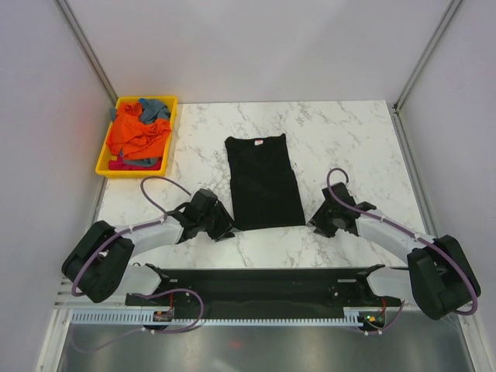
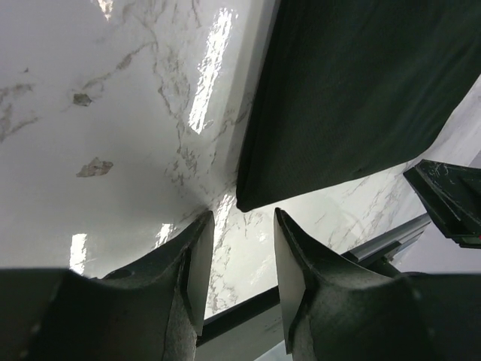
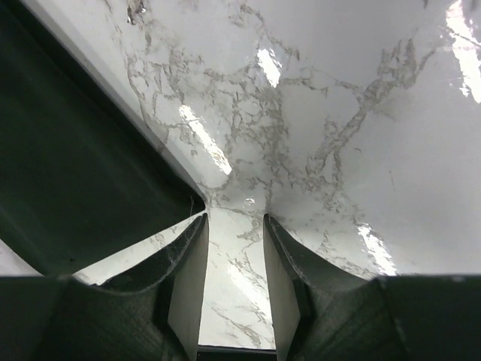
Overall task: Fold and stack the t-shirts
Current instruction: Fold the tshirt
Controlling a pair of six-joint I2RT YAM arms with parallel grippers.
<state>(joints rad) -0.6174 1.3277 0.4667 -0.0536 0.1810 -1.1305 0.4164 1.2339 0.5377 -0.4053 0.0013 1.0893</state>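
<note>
A black t-shirt (image 1: 263, 182) lies flat in the middle of the marble table, folded into a long narrow rectangle with its collar at the far end. My left gripper (image 1: 225, 230) sits low at its near left corner, open, with only bare marble between the fingers (image 2: 243, 214); the shirt's corner (image 2: 353, 90) lies just beyond the fingertips. My right gripper (image 1: 316, 223) is at the near right corner, also open and empty (image 3: 234, 219), with the shirt's edge (image 3: 75, 165) just left of its left finger. Orange t-shirts (image 1: 138, 136) and a grey-blue one (image 1: 155, 108) lie crumpled in the tray.
A yellow plastic tray (image 1: 101, 167) stands at the far left of the table. White walls with metal posts close in the table on three sides. The right gripper's dark body (image 2: 451, 199) shows at the right edge of the left wrist view.
</note>
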